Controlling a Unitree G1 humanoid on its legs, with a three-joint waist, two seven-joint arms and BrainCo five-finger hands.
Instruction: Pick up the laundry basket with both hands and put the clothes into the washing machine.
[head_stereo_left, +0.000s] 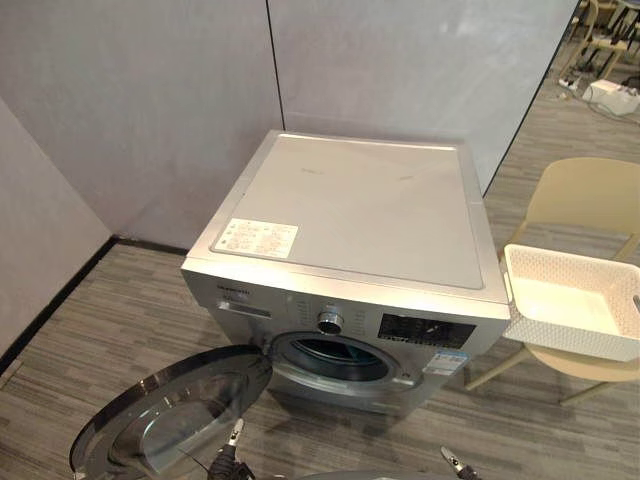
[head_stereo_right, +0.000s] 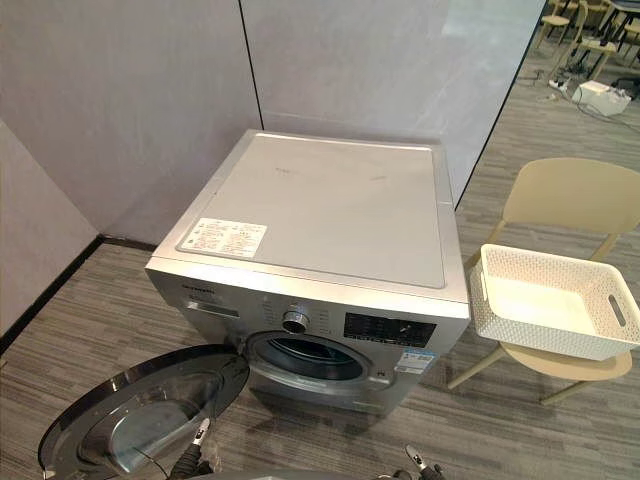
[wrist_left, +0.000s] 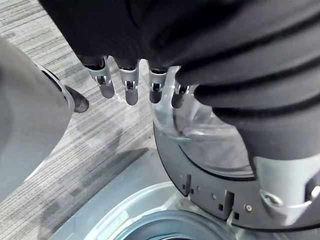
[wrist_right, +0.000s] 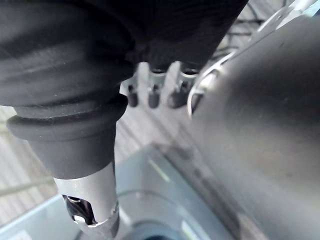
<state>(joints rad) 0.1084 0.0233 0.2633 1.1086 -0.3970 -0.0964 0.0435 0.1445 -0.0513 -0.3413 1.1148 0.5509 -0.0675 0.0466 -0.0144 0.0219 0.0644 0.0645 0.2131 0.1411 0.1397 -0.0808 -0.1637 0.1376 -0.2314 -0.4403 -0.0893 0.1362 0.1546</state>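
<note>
The fingers (wrist_left: 131, 90) of the left hand (wrist_left: 156, 86) hang in a loose, slightly spread row and grip nothing; past them lie the glass of the washing machine's open door (head_stereo_left: 170, 420) and the striped grey floor (head_stereo_left: 130, 300). The fingers (wrist_right: 154, 97) of the right hand (wrist_right: 177, 95) hang relaxed in the same way, side by side, closed on nothing, with a corner of the machine below them. In the eye views, the tips of both hands show low at the front, apart from each other and just before the machine. The silver washing machine (head_stereo_left: 350, 210) stands against grey wall panels (head_stereo_left: 150, 100), and its round door is swung wide to the robot's left, near the floor. The dark drum opening (head_stereo_left: 335, 358) sits below the control dial. The white laundry basket (head_stereo_right: 540, 335) rests on the seat of a beige chair (head_stereo_right: 575, 195) just to the right of the machine, well apart from both hands, its pale inner floor in plain sight.
</note>
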